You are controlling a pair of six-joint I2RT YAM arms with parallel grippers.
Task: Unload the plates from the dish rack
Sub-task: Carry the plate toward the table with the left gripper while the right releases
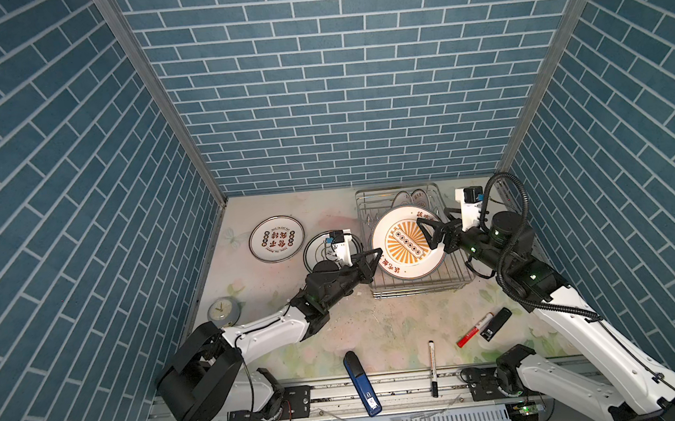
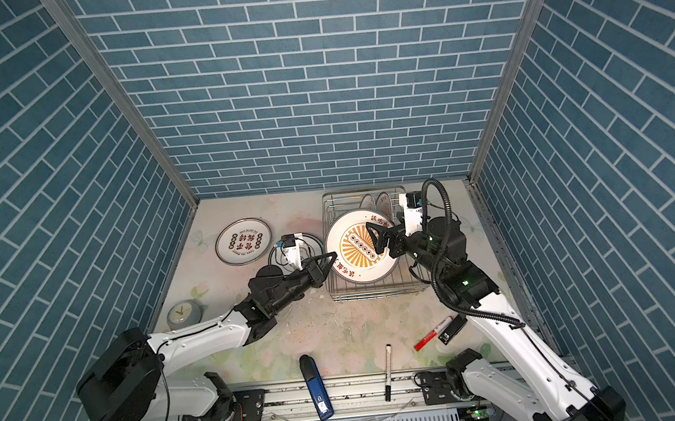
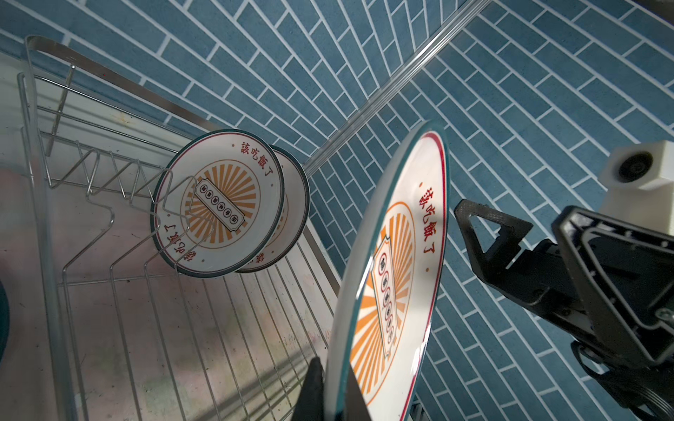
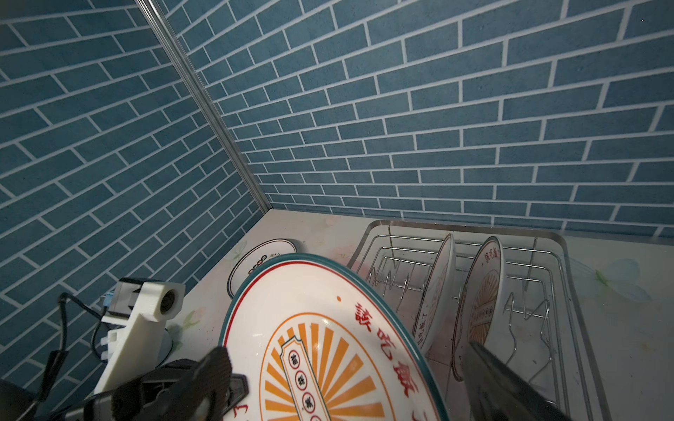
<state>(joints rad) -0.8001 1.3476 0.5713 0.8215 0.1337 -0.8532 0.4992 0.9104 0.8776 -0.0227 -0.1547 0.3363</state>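
Over the dish rack (image 1: 418,290) the left gripper (image 1: 378,256) clamps the sunburst plate (image 1: 398,256) while the right gripper (image 1: 426,236) gapes wide; carrying it clear seems next.

The floral worktop (image 1: 379,324) carries a wire rack (image 1: 418,290) at back right. Left of it a plate (image 1: 276,239) lies flat, with a second plate (image 1: 313,247), partly hidden, just beside. A clock (image 1: 223,311) lies at the left edge; near the front lie a red marker (image 1: 474,330), a black block (image 1: 496,324), a pen (image 1: 433,367) and a blue case (image 1: 361,382).
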